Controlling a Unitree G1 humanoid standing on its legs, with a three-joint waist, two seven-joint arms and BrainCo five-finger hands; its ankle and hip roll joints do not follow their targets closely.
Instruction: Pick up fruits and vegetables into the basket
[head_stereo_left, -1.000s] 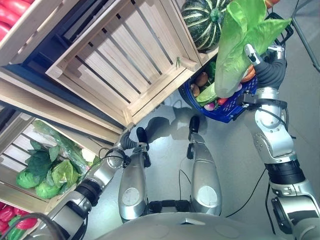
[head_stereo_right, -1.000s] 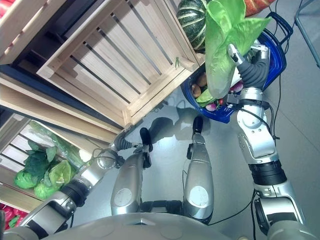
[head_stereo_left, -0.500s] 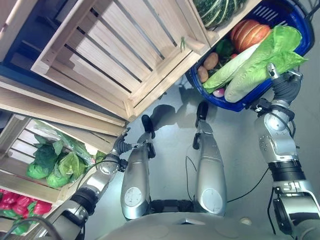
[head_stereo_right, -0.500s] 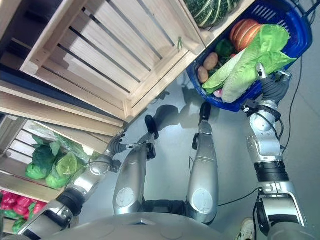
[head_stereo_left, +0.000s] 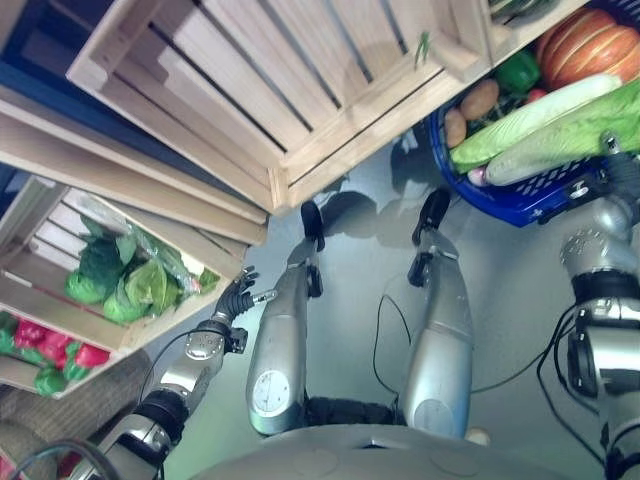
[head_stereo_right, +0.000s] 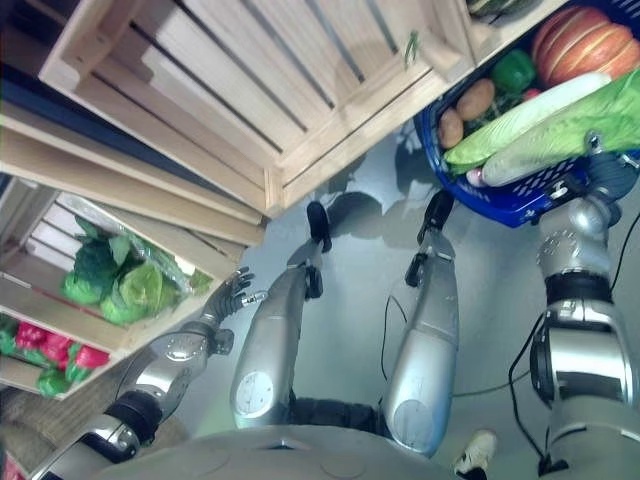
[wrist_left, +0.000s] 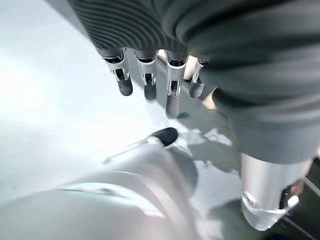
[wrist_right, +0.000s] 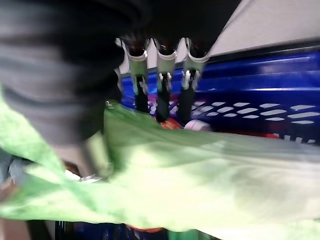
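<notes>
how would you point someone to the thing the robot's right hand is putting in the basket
Find the blue basket on the floor under the pale wooden crates. Lying across its top, by the right hand, is a long head of lettuce with a pale stalk and bright green leaves. It is one of two long items there; the potatoes, green pepper and orange pumpkin behind it are small or round.

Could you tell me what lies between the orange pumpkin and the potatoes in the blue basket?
In the left eye view, a green pepper sits between the orange pumpkin and the potatoes in the blue basket, above the long lettuce.
</notes>
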